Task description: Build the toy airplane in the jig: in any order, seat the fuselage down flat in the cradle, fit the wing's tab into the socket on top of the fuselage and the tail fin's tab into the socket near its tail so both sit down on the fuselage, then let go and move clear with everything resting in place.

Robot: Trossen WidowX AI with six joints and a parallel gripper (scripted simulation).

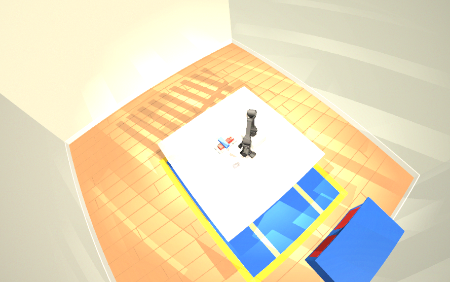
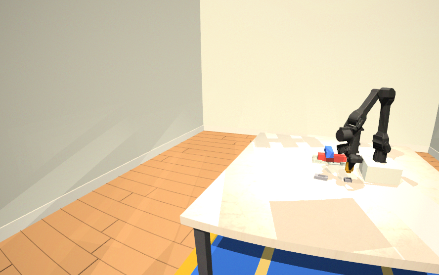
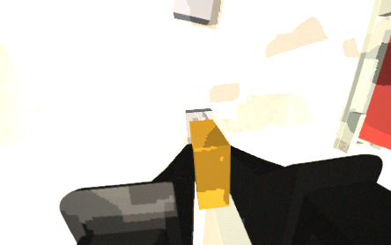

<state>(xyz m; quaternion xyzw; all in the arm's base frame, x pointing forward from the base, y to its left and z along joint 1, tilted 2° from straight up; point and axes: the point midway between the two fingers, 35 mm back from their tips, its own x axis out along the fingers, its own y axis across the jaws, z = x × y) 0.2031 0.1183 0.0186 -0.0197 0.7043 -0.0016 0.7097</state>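
My gripper (image 1: 247, 153) (image 2: 351, 162) (image 3: 212, 176) is shut on the orange tail fin (image 2: 348, 167) (image 3: 211, 167) and holds it upright just above a small grey stand (image 2: 347, 179) (image 3: 199, 116) on the white table (image 1: 265, 185) (image 2: 291, 194). The red fuselage (image 1: 229, 139) (image 2: 336, 158) (image 3: 379, 115) lies in the pale cradle (image 2: 315, 158) (image 3: 352, 110) a little to the left of the gripper. The blue wing (image 1: 223, 143) (image 2: 329, 152) lies across the top of the fuselage.
A second, empty grey stand (image 1: 235, 165) (image 2: 320, 176) (image 3: 195, 11) lies on the table in front of the cradle. A white block (image 2: 382, 174) sits right of the gripper, under the arm's base. A blue box (image 1: 362, 239) stands on the floor.
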